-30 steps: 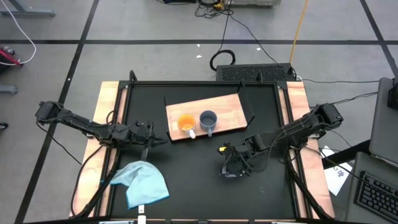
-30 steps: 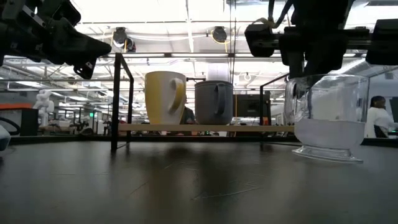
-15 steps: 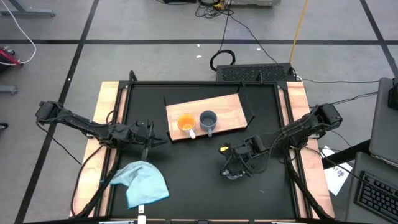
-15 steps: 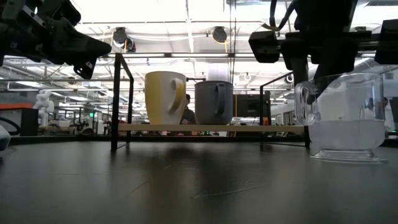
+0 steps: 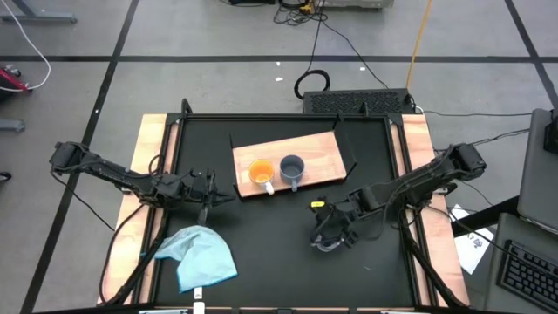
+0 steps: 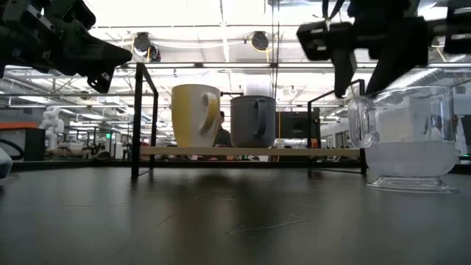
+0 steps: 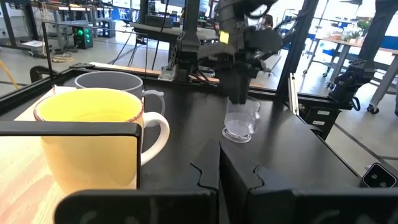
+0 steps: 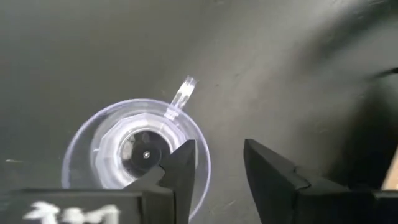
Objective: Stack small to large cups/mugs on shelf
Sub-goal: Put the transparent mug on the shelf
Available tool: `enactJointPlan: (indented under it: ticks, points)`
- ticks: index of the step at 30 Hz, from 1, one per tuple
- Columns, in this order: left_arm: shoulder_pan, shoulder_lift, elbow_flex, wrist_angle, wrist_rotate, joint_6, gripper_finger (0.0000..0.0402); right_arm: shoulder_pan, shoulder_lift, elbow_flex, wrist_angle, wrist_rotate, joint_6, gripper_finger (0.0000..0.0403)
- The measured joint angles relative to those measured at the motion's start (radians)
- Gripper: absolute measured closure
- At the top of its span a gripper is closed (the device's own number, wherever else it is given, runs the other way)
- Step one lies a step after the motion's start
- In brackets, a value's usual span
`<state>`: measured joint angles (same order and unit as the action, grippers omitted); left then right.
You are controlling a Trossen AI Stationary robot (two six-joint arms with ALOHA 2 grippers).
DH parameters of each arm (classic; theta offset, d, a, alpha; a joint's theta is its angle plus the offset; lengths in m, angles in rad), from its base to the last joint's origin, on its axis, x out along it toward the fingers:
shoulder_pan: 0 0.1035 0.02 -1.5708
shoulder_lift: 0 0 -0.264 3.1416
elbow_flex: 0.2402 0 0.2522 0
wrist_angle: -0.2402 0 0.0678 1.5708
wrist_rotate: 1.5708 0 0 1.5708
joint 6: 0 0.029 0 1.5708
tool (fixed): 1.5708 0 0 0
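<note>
Open black tabletop (image 5: 279,235) lies between the blue cloth (image 5: 202,257) at seven o'clock and the clear cup (image 5: 328,239) at four. The shelf (image 5: 321,153), toward twelve, seems free right of the grey-blue cup (image 5: 292,168).

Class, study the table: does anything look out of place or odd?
Only the clear cup sits off the shelf, on the black tabletop under the right gripper; the orange cup and grey-blue cup stand upright there.

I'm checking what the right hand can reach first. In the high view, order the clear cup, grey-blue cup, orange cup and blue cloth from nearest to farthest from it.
Measured from the right hand:
1. Clear cup, directly beneath it on the black tabletop.
2. Grey-blue cup, on the wooden shelf, toward the right.
3. Orange cup, on the shelf's left part.
4. Blue cloth, by the table's front left.
</note>
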<state>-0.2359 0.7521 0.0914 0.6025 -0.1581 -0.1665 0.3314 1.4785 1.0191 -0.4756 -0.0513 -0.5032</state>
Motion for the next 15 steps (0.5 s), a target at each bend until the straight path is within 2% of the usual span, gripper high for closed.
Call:
enactJointPlan:
  ticks: [4, 9, 12, 15]
  points:
    - [0.0, 0.0, 0.0, 0.0, 0.0, 0.003, 0.0394, 0.001, -0.088, 0.0, -0.017, 0.001, 0.102, 0.0261]
    - [0.0, 0.0, 0.0, 0.0, -0.001, 0.01, 0.0394, -0.004, -0.19, 0.001, -0.042, -0.001, 0.496, 0.0261]
    - [0.0, 0.0, 0.0, 0.0, -0.001, 0.024, 0.0394, 0.002, -0.212, 0.002, -0.126, -0.002, 0.706, 0.0263]
    - [0.0, 0.0, 0.0, 0.0, -0.004, 0.036, 0.0394, 0.017, -0.205, 0.001, -0.241, -0.006, 0.848, 0.0263]
